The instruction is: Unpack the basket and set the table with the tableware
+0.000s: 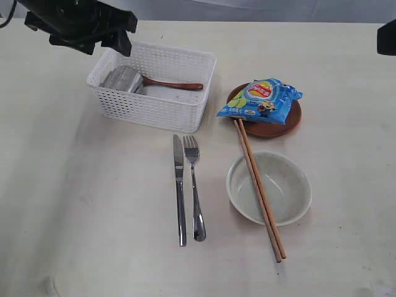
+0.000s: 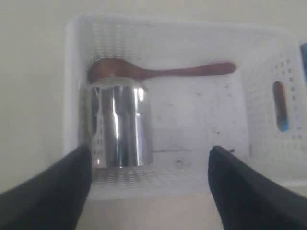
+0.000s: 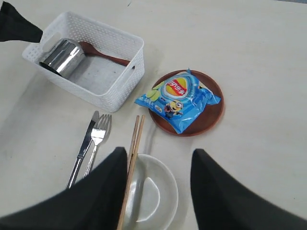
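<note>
Logo wording on the chip bag (image 1: 260, 99) beside the basket (image 1: 154, 106) cannot be read.
The left gripper (image 2: 148, 158) and right gripper (image 3: 159, 158) are seen spread apart.

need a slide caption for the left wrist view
Open left gripper over the white basket, which holds a steel cup and a wooden spoon.

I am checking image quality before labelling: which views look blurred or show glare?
Left wrist view: soft overall, bright glare streaks on the steel cup. Exterior view: fairly sharp, even light, faint shadow beside the bowl. Right wrist view: scene clear, only the near tool fingers blurred.
</note>
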